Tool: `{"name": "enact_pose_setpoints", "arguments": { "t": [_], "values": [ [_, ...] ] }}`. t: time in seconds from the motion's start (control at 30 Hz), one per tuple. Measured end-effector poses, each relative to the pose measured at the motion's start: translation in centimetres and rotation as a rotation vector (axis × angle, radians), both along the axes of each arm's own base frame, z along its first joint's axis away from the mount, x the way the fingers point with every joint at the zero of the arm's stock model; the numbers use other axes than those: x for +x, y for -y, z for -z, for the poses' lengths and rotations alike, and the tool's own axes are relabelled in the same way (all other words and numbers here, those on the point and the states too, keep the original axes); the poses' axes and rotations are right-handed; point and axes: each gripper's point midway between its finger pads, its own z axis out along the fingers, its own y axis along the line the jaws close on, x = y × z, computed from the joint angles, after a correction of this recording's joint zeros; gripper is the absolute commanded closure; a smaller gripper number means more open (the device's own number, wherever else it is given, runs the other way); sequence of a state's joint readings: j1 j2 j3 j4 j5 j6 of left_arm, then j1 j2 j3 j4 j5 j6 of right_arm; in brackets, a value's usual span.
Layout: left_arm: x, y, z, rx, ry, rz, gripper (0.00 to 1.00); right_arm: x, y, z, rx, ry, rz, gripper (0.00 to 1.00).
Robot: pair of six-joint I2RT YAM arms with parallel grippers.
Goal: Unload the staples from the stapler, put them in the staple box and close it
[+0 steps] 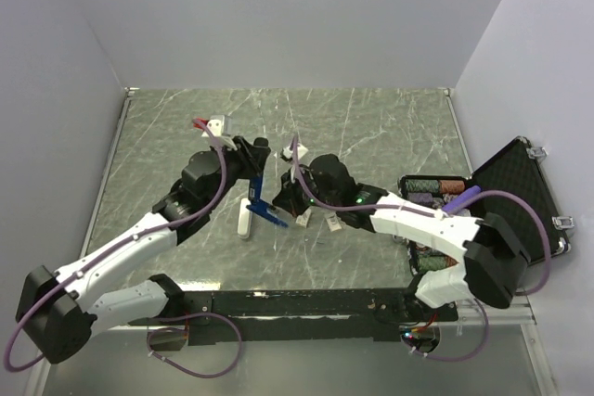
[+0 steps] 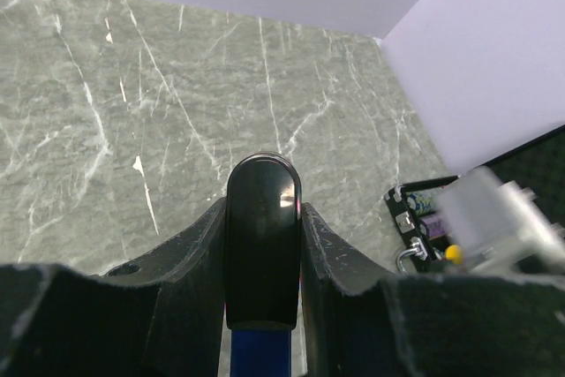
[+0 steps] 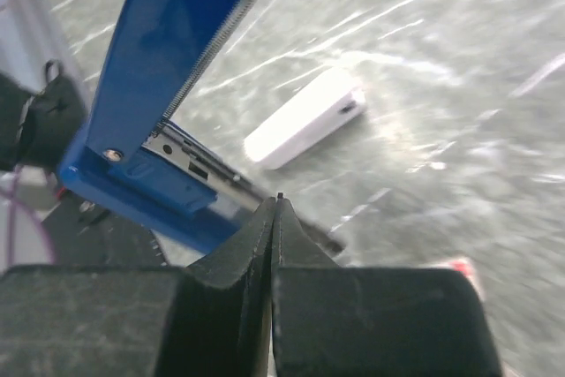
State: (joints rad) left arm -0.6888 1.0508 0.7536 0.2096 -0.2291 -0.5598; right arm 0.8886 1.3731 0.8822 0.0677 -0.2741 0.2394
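The stapler [image 1: 263,203] is hinged open, with a bright blue body and a black top. My left gripper [image 1: 256,172] is shut on its upper end and holds it above the table. In the left wrist view the black top [image 2: 262,245] sits clamped between the fingers [image 2: 181,258], with blue showing below. My right gripper [image 1: 293,198] is just right of the stapler. In the right wrist view its jaws [image 3: 277,205] are pressed together against the metal staple rail [image 3: 199,165] under the blue arm [image 3: 168,41]. A tiny dark tip shows between the fingertips.
A pale white bar [image 1: 245,218] lies on the table left of the stapler and also shows in the right wrist view [image 3: 305,116]. Two small white pieces [image 1: 331,223] lie under the right arm. An open black case [image 1: 506,197] with chips sits at right.
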Motion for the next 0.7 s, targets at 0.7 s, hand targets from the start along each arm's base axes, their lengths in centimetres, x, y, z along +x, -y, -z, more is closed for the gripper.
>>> {"name": "enact_pose_setpoints", "arguments": {
  "t": [0.7],
  "values": [
    [-3.1,-3.3,-3.9,-0.023,0.065,-0.030,0.99,-0.6,4.7,-1.2,-0.113,0.022,0.113,1.00]
  ]
}}
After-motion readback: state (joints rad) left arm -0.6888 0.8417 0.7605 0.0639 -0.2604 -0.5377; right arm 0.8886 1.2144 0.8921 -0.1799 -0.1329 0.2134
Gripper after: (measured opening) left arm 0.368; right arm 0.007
